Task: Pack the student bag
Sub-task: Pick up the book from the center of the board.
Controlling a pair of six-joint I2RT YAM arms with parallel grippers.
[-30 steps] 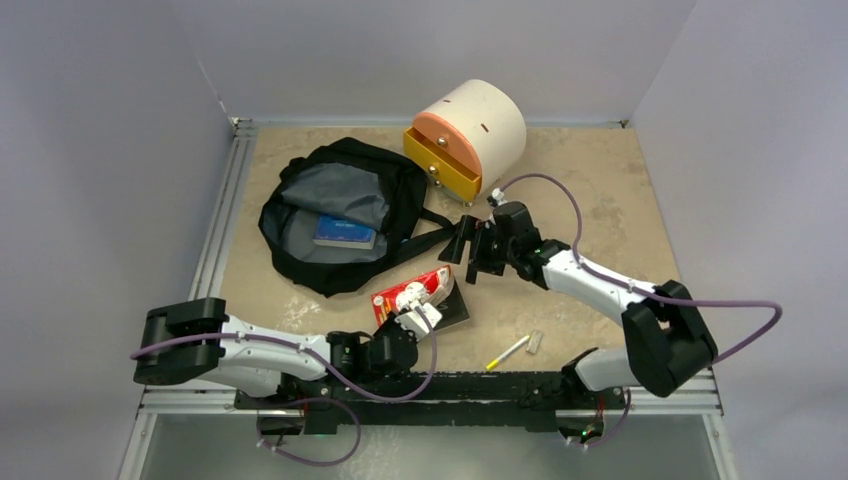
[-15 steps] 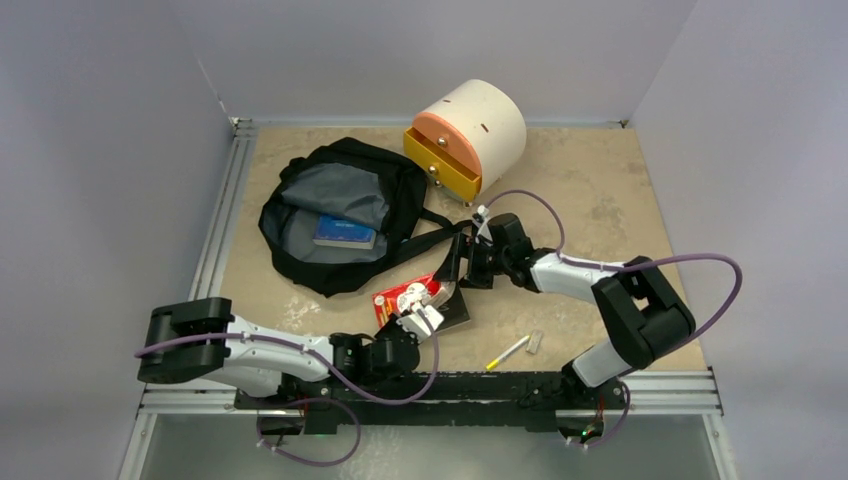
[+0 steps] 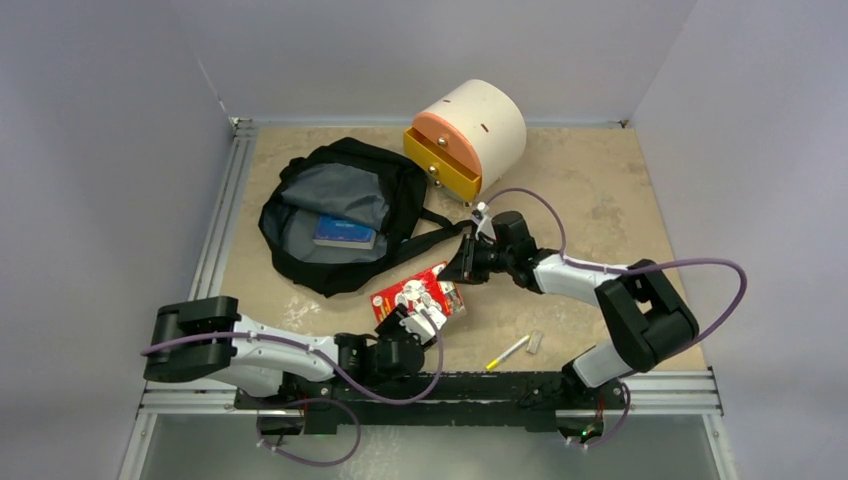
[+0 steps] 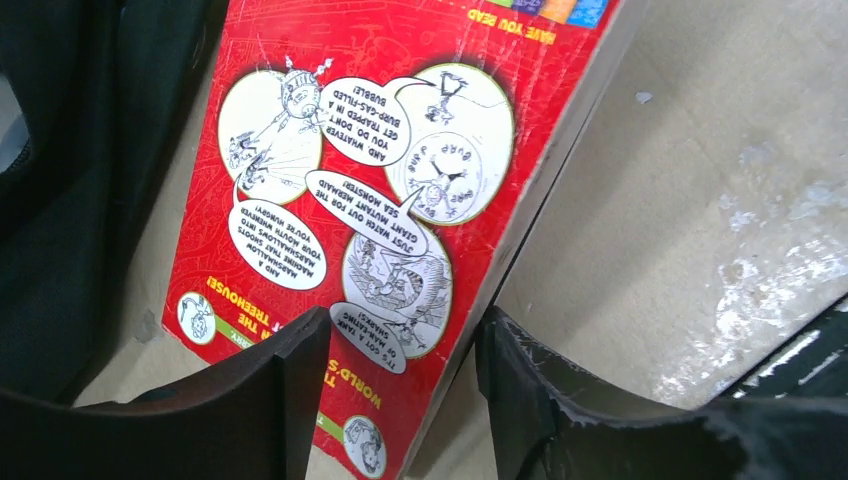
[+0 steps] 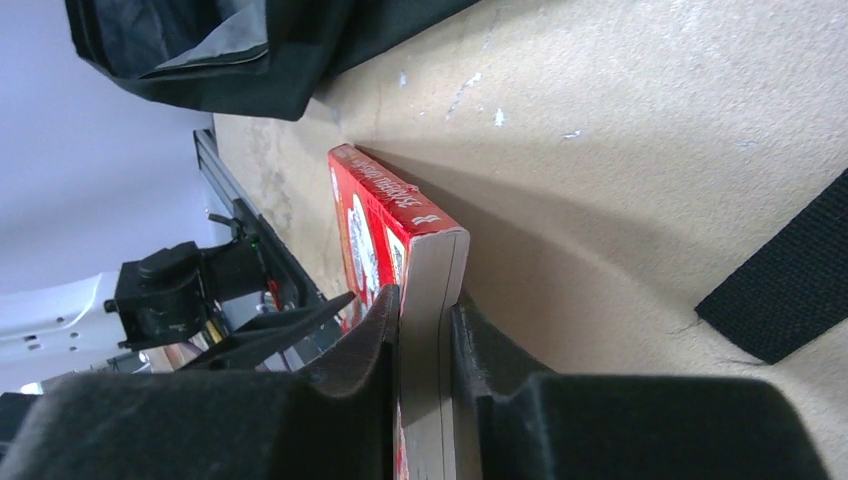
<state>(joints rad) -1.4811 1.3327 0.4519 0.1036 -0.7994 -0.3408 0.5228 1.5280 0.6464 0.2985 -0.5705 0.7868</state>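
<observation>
There is one student bag (image 3: 340,190), one round drawer box (image 3: 480,130), one red book (image 3: 420,293), one blue book (image 3: 344,232), one yellow pencil (image 3: 508,352) and two pincers.

The student bag lies flat just left of the drawer box, almost touching it. Its mouth is wide open and faces up, so the grey inside shows, and the blue book lies in there. Its long side runs from the drawer box toward the near left. One strap (image 3: 440,238) sticks out in front of the drawer box.

The red book is in front of the drawer box, well apart from it. The right pincer (image 5: 425,300) is squeezed tight on the book's edge. The bag is to the left of this pincer, and the strap end is just beside it. The left pincer (image 4: 400,330) has its jaws apart, with the book's near corner between them. The pencil lies far in front of the drawer box.
</observation>
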